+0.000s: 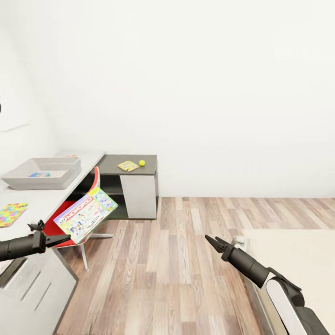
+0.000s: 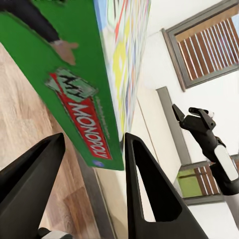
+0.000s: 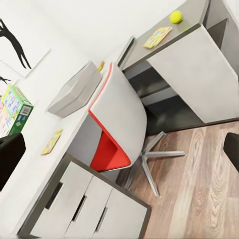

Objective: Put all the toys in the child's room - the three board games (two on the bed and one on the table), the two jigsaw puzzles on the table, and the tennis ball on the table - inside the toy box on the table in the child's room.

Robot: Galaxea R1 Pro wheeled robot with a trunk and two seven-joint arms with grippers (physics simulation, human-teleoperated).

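One board game (image 1: pixel 86 215), a Monopoly box, is pinched by its edge in the left end effector (image 1: pixel 65 238), held tilted in the air above the red chair (image 1: pixel 70 218) and just beside the table (image 1: pixel 42 200). The right end effector (image 1: pixel 211 241) hangs over the wooden floor (image 1: pixel 186 260) with its fingers wide open and nothing between them. The grey toy box (image 1: pixel 43 173) sits on the table, near a jigsaw puzzle (image 1: pixel 11 213); a second puzzle (image 1: pixel 128 165) and the tennis ball (image 1: pixel 142 163) lie on the darker far section. The game box looks light and stiff but broad and flat, so a grip at one edge will probably let it swing; holding it deeper along the rim should steady it.
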